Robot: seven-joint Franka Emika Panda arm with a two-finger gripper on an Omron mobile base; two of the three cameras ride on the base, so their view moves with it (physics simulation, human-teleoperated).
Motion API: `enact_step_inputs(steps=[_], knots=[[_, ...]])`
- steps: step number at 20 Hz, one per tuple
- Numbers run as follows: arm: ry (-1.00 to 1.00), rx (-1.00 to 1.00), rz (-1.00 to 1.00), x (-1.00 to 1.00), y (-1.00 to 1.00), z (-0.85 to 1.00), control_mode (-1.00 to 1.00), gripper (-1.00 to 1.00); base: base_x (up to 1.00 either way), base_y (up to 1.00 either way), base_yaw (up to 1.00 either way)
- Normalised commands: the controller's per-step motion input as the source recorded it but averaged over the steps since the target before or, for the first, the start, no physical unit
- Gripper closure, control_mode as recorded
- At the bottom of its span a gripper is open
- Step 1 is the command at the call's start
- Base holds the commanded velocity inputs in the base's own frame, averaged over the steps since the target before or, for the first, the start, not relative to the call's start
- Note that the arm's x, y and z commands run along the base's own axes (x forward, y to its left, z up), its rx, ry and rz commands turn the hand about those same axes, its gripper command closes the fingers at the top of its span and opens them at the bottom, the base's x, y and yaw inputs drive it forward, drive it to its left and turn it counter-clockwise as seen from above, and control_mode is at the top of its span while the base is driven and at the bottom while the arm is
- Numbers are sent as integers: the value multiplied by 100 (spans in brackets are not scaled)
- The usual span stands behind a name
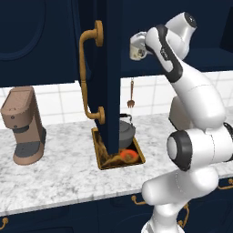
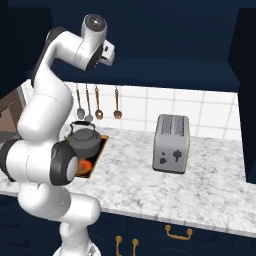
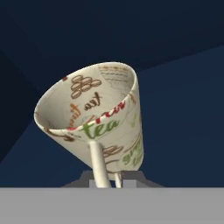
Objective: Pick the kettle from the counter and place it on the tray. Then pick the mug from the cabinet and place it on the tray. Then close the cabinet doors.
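The cream mug with printed tea lettering tilts close in front of the hand camera. My gripper is shut on the mug's handle at its lower side. In the left base view the mug is at the gripper, level with the shelf of the open navy cabinet. The dark grey kettle stands on the amber tray on the marbled counter. From the other side the kettle rests on the tray. One cabinet door stands open, edge-on, with a long brass handle.
A brown coffee machine sits at the counter's left. A silver toaster stands right of the tray. Utensils hang on the tiled wall behind the kettle. The open door hangs in front of the tray's left part.
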Motion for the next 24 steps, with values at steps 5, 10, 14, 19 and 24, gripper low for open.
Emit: enact_step_inputs(steps=[5, 10, 14, 19, 24], knots=[[-2, -1, 14, -77, 22, 0, -100, 100, 0, 0, 0], [0, -1, 13, -78, 11, 0, -100, 100, 0, 0, 0], [0, -8, 20, -85, 2, -22, -100, 100, 0, 0, 0], [0, -16, 21, -44, 8, -84, -100, 100, 0, 0, 0], [0, -17, 7, -7, 34, -99, -100, 100, 0, 0, 0]])
